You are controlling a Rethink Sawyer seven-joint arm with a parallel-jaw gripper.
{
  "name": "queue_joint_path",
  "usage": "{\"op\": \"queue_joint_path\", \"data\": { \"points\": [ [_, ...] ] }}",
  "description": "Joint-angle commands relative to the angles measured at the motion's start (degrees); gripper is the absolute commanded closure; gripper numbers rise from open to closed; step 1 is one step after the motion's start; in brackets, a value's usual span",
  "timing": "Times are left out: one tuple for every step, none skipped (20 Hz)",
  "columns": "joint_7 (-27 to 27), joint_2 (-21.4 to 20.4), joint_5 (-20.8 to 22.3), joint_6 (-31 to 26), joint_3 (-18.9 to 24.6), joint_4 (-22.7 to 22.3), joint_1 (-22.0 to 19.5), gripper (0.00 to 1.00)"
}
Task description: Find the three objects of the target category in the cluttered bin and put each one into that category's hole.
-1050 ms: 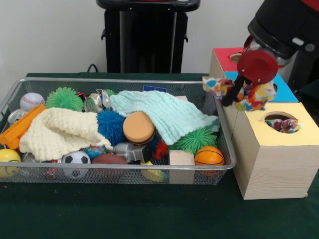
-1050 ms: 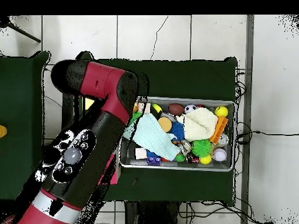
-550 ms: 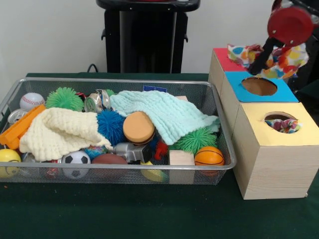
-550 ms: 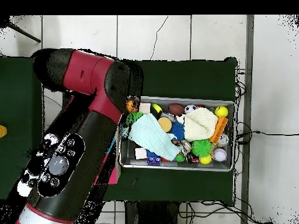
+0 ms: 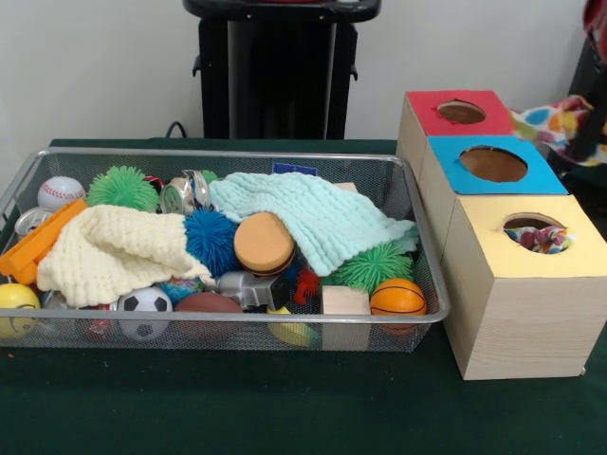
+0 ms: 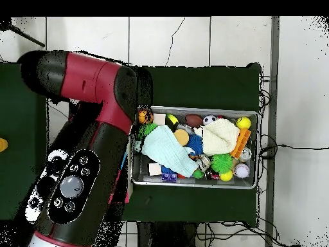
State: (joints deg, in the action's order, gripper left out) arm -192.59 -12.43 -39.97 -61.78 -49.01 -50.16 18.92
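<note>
A patterned, many-coloured cloth hangs in the air at the right edge of the front view, beside the blue-topped box. Only a red part of my gripper and a black finger against that cloth show at the right edge, and they hold the cloth up. The yellow-topped box has another patterned cloth in its hole. The red-topped box stands behind them. In the wire bin lie a mint cloth and a cream cloth. From overhead, my arm hides the boxes.
The bin also holds spiky balls, a baseball, a soccer ball, a basketball, cans, a wooden block and an orange bar. The overhead view shows the bin on green cloth right of my arm, with the mint cloth nearest the arm.
My gripper has carried the patterned cloth up and to the right in the front view, from over the boxes out to the picture's edge. The bin's contents have not moved.
</note>
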Motion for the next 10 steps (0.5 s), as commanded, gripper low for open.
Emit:
{"op": "queue_joint_path", "data": {
  "points": [
    [23.5, -1.9, 4.0, 8.0, 18.0, -4.3, -2.6, 1.00],
    [24.5, -2.1, 4.6, 8.8, 19.4, -4.8, -2.8, 1.00],
    [25.5, -2.3, 5.3, 9.6, 20.8, -5.2, -3.1, 1.00],
    [26.4, -2.5, 6.0, 10.4, 22.1, -5.6, -3.3, 1.00],
    [26.3, -2.1, 7.0, 10.4, 22.6, -5.4, -3.3, 1.00],
    [26.2, -2.1, 7.9, 9.9, 22.9, -5.4, -3.4, 1.00],
    [26.1, -2.2, 8.9, 9.4, 23.1, -5.4, -3.5, 1.00],
    [25.9, -2.3, 10.1, 8.7, 23.1, -5.3, -3.6, 1.00],
    [26.4, -2.7, 11.0, 8.3, 23.2, -5.7, -3.9, 1.00],
    [26.3, -3.0, 11.4, 8.3, 23.5, -6.1, -4.0, 1.00]
  ]
}}
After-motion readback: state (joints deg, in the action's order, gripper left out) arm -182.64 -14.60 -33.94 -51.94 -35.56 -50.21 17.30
